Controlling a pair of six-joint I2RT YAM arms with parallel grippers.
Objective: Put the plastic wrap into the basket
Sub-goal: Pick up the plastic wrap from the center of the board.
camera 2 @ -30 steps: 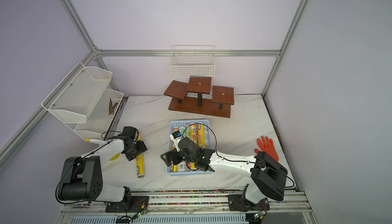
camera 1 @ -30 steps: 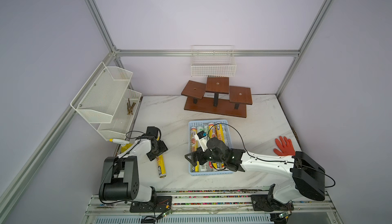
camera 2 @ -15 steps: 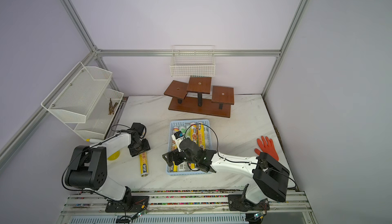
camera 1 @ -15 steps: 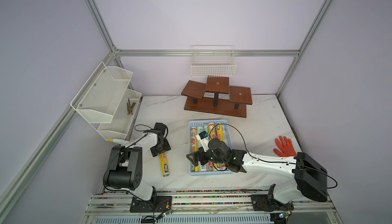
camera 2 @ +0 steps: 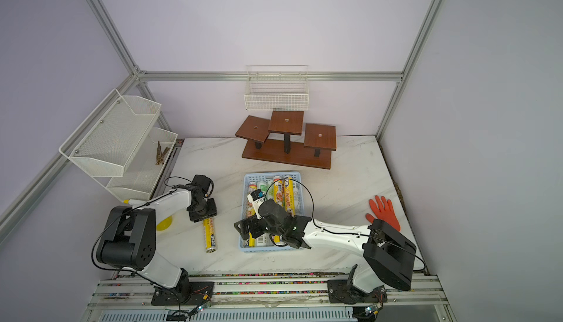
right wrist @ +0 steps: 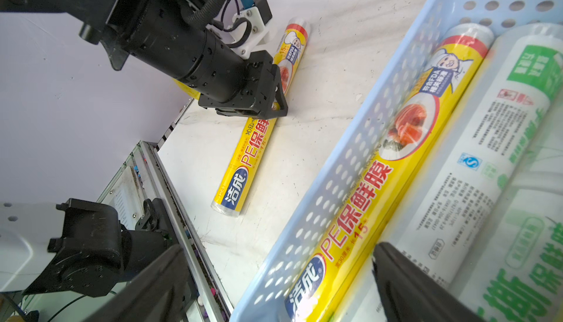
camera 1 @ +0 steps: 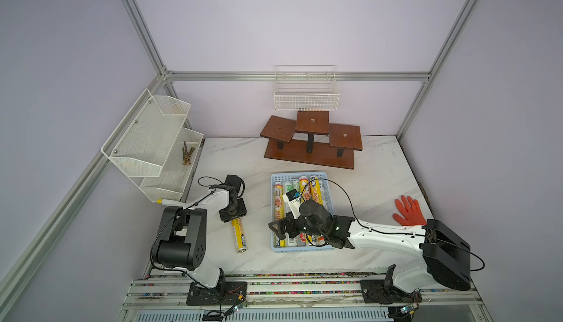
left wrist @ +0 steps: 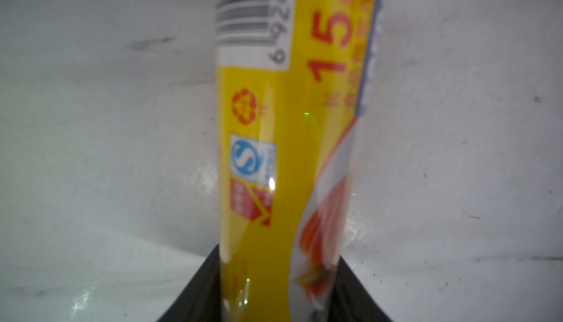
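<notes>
Since 1 roll lies flat on the table just left of the basket and roughly parallel to it, the left gripper sits straight down over it, a little beyond its middle. The wrist view shows both dark fingers drawn in against the yellow label's sides, so the jaws look closed to the roll's width, yet the roll rests on the table, not lifted. A grasp across the thin cylinder suits its shape, though the longer near end may droop on lifting. The other rolls lie side by side along the basket's length, which is probably why this 1 is taken crosswise and kept parallel. The right gripper hangs over the basket's near left corner, jaws spread wide and empty, seemingly waiting. Compared with 1 second earlier, the left gripper has turned and shifted a little to the right, still over the roll, and its jaws have narrowed. The right arm has barely shifted, but the roll has moved slightly towards the basket.
</notes>
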